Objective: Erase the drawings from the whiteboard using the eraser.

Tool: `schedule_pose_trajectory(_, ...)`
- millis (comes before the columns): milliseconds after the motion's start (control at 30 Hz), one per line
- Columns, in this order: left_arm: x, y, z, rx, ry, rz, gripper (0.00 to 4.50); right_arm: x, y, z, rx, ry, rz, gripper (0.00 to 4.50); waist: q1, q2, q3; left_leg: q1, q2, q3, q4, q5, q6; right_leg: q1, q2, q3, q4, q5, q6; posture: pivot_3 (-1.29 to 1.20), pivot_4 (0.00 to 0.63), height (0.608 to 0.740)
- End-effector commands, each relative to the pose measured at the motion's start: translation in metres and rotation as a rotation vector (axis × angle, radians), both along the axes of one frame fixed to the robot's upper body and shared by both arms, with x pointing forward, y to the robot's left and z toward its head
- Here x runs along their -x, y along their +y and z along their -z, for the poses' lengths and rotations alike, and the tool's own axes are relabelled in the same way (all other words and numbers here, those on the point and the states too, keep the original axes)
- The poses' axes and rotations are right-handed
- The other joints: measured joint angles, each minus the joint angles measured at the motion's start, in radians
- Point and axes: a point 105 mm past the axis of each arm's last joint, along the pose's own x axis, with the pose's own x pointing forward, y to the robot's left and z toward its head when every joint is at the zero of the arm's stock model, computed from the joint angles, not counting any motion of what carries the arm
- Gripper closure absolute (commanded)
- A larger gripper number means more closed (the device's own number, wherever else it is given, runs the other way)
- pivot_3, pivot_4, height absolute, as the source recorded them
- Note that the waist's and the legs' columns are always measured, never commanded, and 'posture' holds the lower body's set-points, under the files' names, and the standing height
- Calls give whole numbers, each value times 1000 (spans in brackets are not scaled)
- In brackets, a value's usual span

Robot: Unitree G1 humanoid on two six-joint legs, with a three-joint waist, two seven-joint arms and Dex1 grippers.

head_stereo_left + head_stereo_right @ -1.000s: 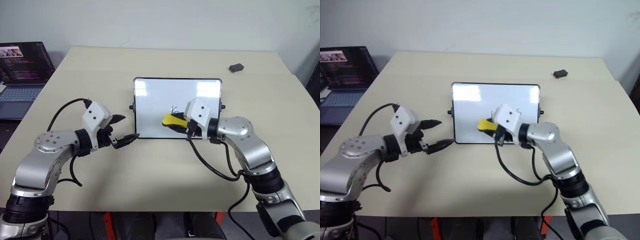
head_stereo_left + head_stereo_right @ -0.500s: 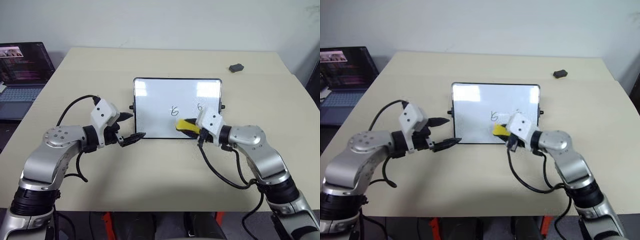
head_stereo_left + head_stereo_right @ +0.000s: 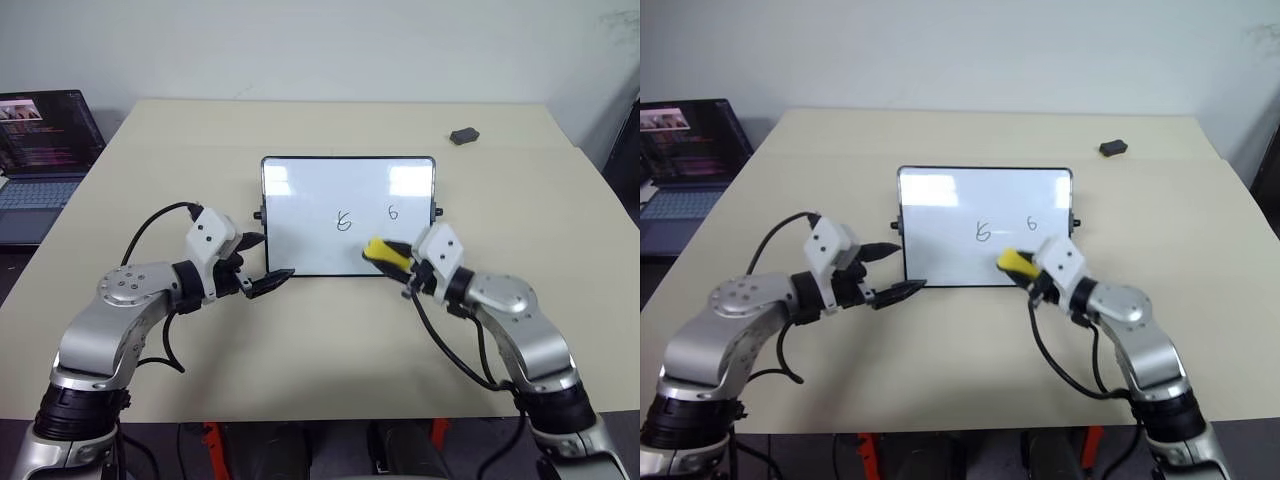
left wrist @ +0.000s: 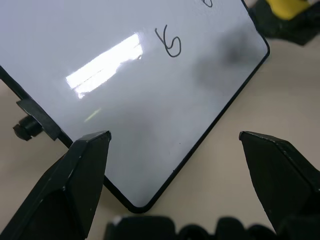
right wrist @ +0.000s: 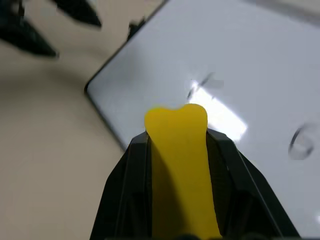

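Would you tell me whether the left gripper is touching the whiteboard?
Cannot tell. In the left wrist view the open left gripper straddles the whiteboard corner, with neither contact nor gap plain.

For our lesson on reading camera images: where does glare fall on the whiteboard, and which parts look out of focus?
Left eye view: two pale glare patches along the whiteboard's far edge. Left wrist view: a bright glare streak beside one of the drawings, which is sharp. Right wrist view: the drawings and the left gripper are blurred, with glare mid-board.
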Motion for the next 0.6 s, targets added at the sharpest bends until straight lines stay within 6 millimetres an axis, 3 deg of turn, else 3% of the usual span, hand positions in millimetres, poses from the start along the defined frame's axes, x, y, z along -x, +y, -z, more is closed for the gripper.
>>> schedule_pose_trajectory(33,0,-2,-11,-1,-48,12,0,-26,5,-18,16,-130,95,3378,1,0,0,0,0,0,1,0,0,1,0,0,0,0,0,0,150,740)
schedule_pose_trajectory(200,2,-4,-10,0,-42,27,0,-56,19,-27,15,-183,154,3378,2,0,0,0,0,0,2,0,0,0,0,0,1,0,0,0,150,740)
schedule_pose_trajectory(367,3,-1,-11,-6,-40,25,0,-71,27,-19,31,-194,172,3378,2,0,0,-1,0,0,2,0,0,0,0,0,0,0,0,0,150,740)
schedule_pose_trajectory(600,3,2,-14,-10,-50,14,0,-54,33,61,175,18,48,3378,1,0,-1,1,0,0,2,0,0,1,0,0,1,0,0,0,150,740)
